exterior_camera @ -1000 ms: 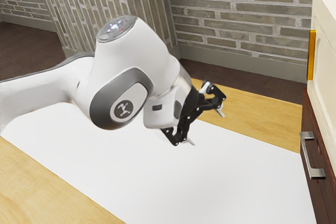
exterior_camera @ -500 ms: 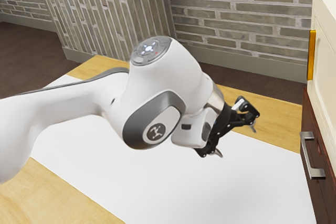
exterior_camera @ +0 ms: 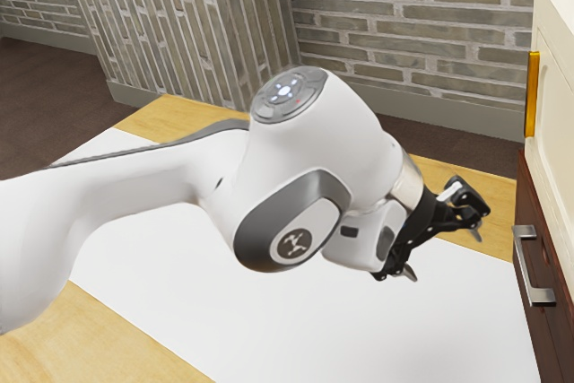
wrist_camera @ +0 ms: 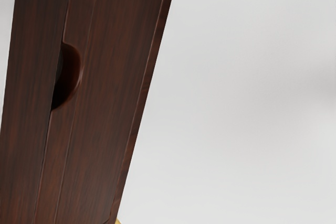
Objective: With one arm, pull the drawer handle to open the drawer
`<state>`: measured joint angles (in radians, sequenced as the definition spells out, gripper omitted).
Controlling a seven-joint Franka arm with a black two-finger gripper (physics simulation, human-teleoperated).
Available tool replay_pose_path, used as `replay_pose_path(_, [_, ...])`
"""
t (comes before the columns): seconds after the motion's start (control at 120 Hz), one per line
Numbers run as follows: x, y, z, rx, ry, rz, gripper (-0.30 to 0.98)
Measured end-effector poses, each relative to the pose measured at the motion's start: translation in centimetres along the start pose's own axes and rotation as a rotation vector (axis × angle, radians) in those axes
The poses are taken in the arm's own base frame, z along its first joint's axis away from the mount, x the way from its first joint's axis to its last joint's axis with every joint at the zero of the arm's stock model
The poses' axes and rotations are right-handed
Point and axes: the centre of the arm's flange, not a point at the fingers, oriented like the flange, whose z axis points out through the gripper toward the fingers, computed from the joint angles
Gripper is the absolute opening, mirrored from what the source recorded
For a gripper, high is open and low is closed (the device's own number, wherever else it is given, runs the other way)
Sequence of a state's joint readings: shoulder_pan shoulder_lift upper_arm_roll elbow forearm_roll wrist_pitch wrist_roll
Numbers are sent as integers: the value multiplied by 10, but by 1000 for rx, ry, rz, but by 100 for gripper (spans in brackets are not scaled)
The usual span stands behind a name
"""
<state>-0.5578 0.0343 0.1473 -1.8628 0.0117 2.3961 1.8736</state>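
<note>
Closer to the one handle (exterior_camera: pixel 526 266) than in the earlier frames, the gripper (exterior_camera: pixel 443 253) holds its two fingers spread wide, pinching nothing and apart from the handle. One white surface (exterior_camera: pixel 359 338) spreads below the handle's level. That handle is a silvery, squared bar with two end mounts, on a dark red-brown wooden front (exterior_camera: pixel 535 199); beside the handle is one rounded notch (wrist_camera: pixel 68 74). Above the handle stands one amber strip (exterior_camera: pixel 532 96); well beyond it, a brick wall (exterior_camera: pixel 404 24).
</note>
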Motion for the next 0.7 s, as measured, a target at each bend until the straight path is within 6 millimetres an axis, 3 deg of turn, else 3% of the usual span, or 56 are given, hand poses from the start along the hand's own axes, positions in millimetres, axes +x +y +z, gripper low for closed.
replay_pose_path(0.208, [14, -11, -3, 16, 7, 32, 69])
replay_pose_path(0.425, [11, -18, 7, 13, 2, 38, 69])
replay_pose_path(0.7, [25, -30, 8, 24, 8, 67, 69])
